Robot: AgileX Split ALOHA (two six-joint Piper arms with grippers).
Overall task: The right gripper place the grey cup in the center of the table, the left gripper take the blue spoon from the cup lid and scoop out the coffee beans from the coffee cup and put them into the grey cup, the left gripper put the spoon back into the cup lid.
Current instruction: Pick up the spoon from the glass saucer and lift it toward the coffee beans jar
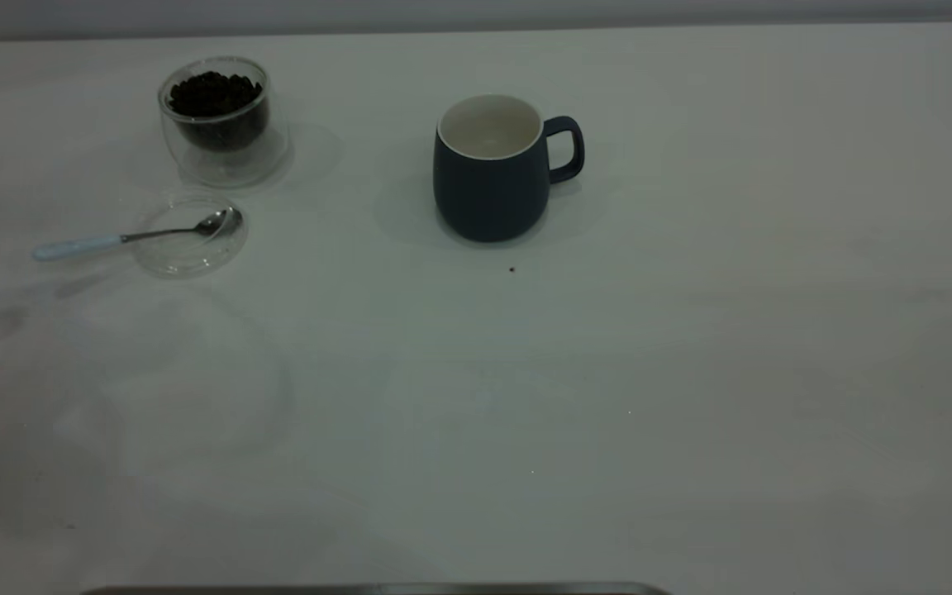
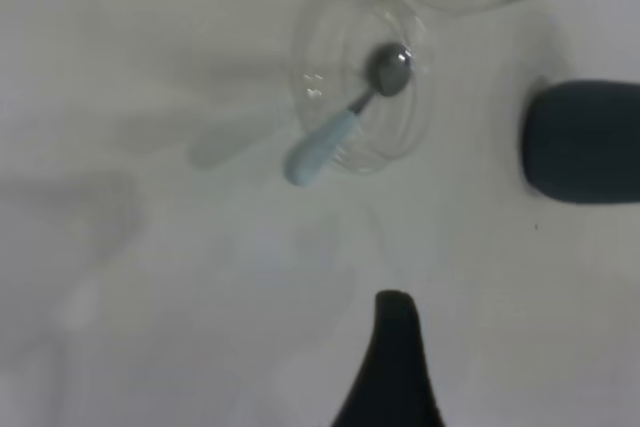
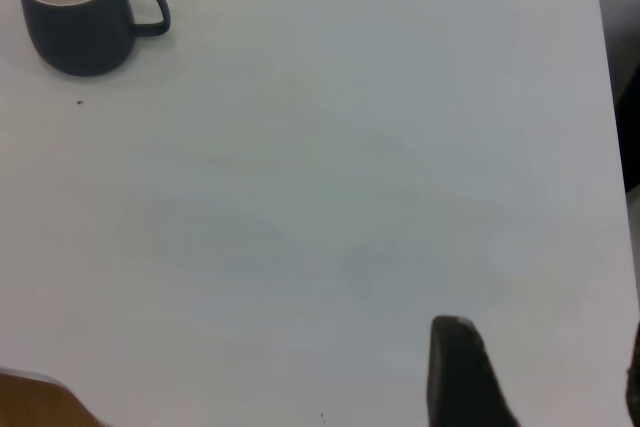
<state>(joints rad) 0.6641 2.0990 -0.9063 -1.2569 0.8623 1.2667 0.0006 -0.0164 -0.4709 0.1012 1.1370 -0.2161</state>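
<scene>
Presently we note the grey cup placed mid-tabletop, the blue spoon resting across the cup lid. The left jaws are fully open, the right part open. We advise gripping the pale handle squarely.

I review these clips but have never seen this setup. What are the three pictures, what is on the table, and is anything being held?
It is a two-armed robot at a white table. One picture comes from an outside camera facing the table; neither arm shows there. The other two come from cameras on the wrists, and the dark shapes at their edges are finger tips of the left gripper and right gripper.

On the table stand a grey cup, which looks empty, and a clear coffee cup holding coffee beans. Beside it lies the clear cup lid, with the blue spoon resting its bowl in it.

Nothing is held.
</scene>
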